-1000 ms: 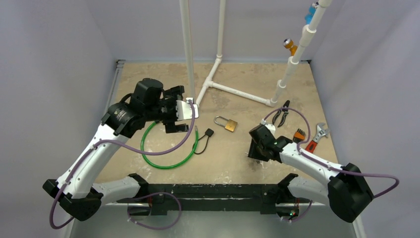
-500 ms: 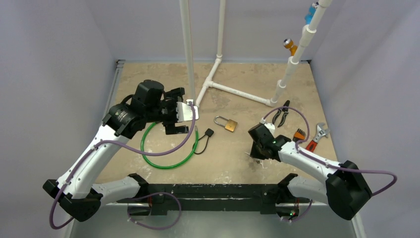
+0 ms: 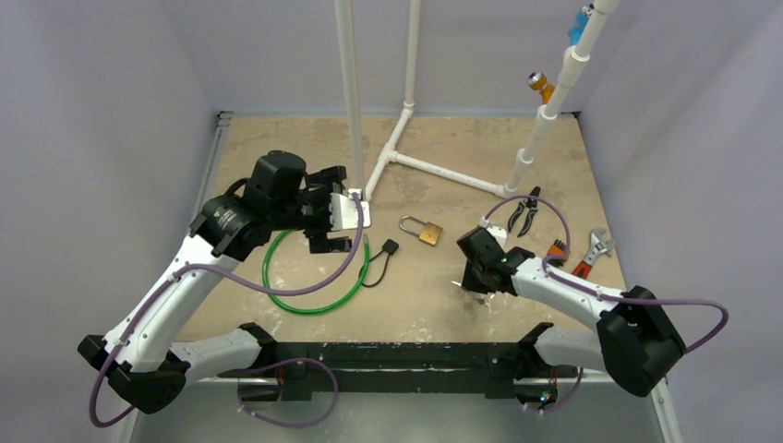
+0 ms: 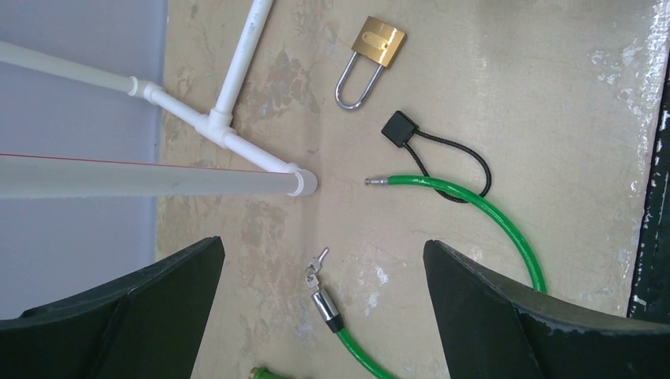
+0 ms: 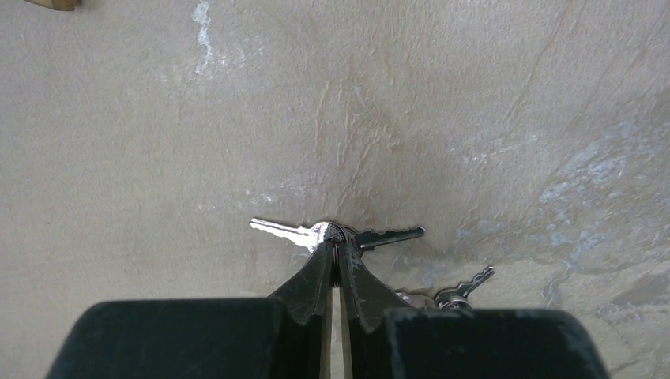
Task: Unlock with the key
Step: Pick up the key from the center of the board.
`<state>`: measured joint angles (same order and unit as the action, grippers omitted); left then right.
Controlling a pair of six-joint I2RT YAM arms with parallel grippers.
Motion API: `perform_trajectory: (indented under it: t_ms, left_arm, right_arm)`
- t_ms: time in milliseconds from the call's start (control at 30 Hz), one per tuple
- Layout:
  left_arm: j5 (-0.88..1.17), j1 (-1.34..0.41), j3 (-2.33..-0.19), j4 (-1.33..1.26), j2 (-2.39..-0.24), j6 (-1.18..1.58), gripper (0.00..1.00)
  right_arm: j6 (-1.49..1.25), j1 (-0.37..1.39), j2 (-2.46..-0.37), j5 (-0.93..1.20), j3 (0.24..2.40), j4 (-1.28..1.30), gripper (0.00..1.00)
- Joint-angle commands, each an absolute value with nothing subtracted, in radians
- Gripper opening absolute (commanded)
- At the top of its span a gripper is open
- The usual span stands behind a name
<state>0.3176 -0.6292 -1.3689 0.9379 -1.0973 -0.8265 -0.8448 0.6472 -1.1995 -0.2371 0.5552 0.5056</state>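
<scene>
Right hand [image 5: 336, 267]: clenched on the keys [image 5: 332, 234], fingertips pinching the ring where the key heads meet. The bunch lies flat on the tabletop [image 5: 158, 118].
Left hand [image 4: 324, 316]: released, jaws wide, hovering over the green cable lock [image 4: 490, 217] and holding nothing.
Padlock [image 3: 429, 233]: lies flat between the two hands, touching neither; the shackle looks closed.
Grip risk: the pinch is thin and sits at the ring, so the keys may swivel or slip out on lifting.
Aim risk: several keys fan out from the ring, so the needed blade may dangle rather than point forward.
Padlock risk: it is loose, so a pushing key likely shoves it away unless the left hand steadies it.
</scene>
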Motion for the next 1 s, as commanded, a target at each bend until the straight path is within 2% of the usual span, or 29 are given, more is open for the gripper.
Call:
perform_trajectory:
  t_ms: [0,133,300,733,967]
  left_arm:
    - [0.368,-0.639,-1.404,0.933,-1.079,-0.825,0.98]
    - [0.401,-0.638,-1.413,0.935,-1.073,-0.822,0.92]
    - [0.463,-0.638,-1.371,0.865,-1.025,-0.867,1.00]
    - [0.522,-0.724,-1.236,0.768,-0.991,-0.984,1.00]
    - [0.560,-0.770,-1.196,0.677,-1.030,-0.764,0.89]
  right_arm:
    - [-0.845,0.656,-1.201,-0.253,0.576,0.504,0.00]
    - [-0.819,0.658,-1.168,-0.248,0.582,0.502,0.00]
    - [-0.750,0.658,-1.075,-0.224,0.629,0.473,0.00]
    - [-0.546,0.658,-1.040,0.023,0.923,0.394,0.00]
    - [-0.493,0.658,-0.998,0.121,1.004,0.362,0.00]
